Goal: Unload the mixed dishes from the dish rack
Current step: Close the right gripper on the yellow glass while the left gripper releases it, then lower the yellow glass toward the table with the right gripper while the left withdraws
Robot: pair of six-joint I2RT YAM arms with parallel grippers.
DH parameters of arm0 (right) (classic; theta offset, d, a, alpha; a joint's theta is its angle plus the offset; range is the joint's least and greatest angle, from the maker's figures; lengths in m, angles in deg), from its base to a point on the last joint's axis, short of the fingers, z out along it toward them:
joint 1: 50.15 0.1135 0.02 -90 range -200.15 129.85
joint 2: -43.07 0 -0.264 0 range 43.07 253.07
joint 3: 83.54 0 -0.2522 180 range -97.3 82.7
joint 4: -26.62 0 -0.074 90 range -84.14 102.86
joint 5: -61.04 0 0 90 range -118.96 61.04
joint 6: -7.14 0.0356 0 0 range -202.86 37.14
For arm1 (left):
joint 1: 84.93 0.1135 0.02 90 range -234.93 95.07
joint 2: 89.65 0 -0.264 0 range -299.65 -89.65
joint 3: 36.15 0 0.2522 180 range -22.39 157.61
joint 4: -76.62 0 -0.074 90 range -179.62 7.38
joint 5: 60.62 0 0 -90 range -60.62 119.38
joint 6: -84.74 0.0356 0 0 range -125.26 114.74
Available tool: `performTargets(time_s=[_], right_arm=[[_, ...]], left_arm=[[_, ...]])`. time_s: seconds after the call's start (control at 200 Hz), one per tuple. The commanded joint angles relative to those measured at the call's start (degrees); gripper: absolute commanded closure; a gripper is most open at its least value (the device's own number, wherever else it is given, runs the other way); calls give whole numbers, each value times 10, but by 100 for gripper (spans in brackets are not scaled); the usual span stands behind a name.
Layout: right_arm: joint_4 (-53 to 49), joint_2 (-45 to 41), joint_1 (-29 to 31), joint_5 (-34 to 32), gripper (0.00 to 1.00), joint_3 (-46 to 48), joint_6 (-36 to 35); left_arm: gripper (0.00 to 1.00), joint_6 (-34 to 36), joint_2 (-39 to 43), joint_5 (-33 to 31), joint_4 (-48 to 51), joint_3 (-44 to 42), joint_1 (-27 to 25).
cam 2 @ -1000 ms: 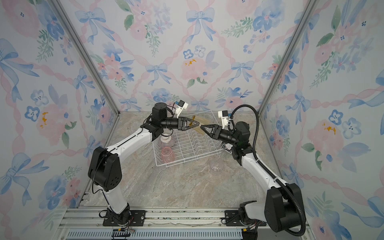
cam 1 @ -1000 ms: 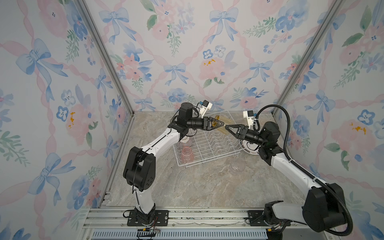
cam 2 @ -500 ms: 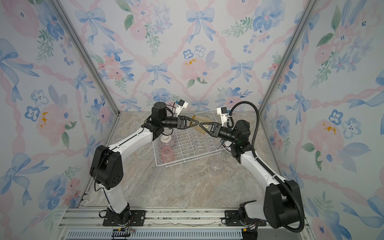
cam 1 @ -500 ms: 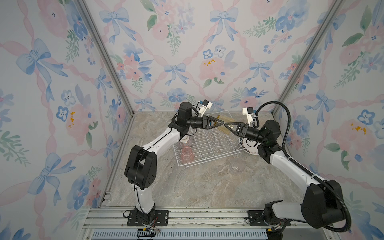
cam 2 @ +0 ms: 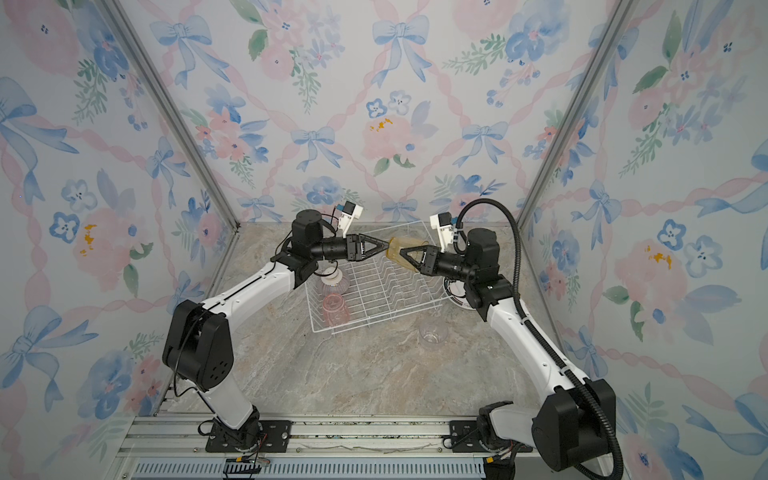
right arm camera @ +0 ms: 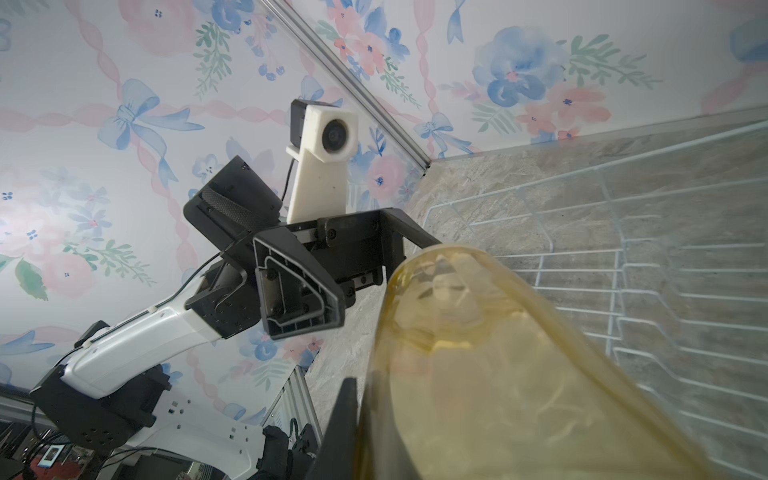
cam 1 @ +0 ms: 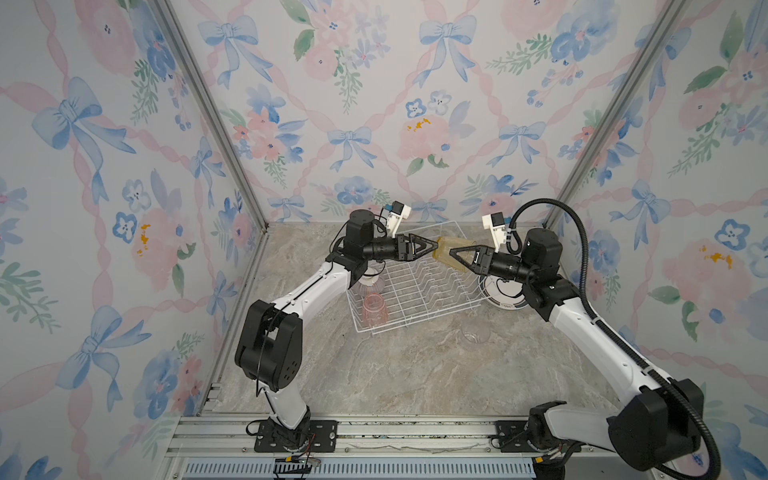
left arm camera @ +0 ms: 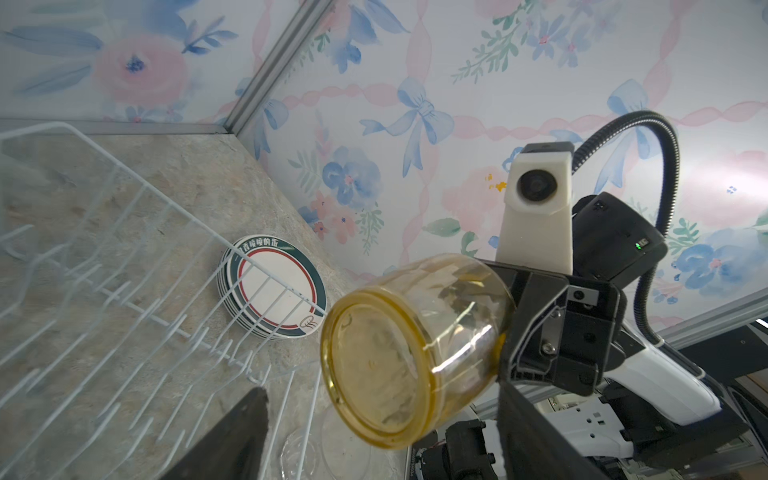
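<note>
A yellow tumbler [cam 1: 451, 250] [cam 2: 404, 250] hangs on its side above the dish rack [cam 1: 419, 291] [cam 2: 374, 293], between both grippers. My right gripper [cam 1: 452, 252] [right arm camera: 363, 382] is shut on the yellow tumbler [right arm camera: 498, 374], pinching its wall at the rim. My left gripper [cam 1: 432, 246] [left arm camera: 382, 440] is open, its fingers [right arm camera: 299, 286] standing either side of the tumbler's base [left arm camera: 386, 365], with a gap showing. In the rack stand a pink tumbler [cam 1: 374, 309] and a pink-striped bowl [cam 1: 368, 279], partly under the left arm.
A stack of plates [cam 1: 505, 295] [left arm camera: 274, 291] lies on the table just right of the rack, under the right arm. A clear tumbler [cam 1: 476, 332] [cam 2: 433, 332] stands on the marble table in front of the rack. Walls close in on three sides.
The right gripper shut on the rim of the yellow tumbler held by the left gripper. The left jaws then spread wider off the tumbler.
</note>
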Motion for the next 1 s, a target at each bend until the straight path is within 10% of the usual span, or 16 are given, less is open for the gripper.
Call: performTargets(time_s=[0.0, 0.35, 0.65, 0.995], right_arm=[[-171, -27, 20, -60, 100, -44, -123], [-515, -50, 192, -307, 100, -134, -323], [-609, 2, 353, -399, 100, -135, -344], [-626, 112, 387, -437, 100, -119, -361]], left_arm=[[20, 87, 34, -84, 104, 12, 4], [20, 226, 109, -358, 354, 19, 14], [20, 240, 150, -406, 386, -7, 56], [18, 262, 135, -449, 440, -11, 59]])
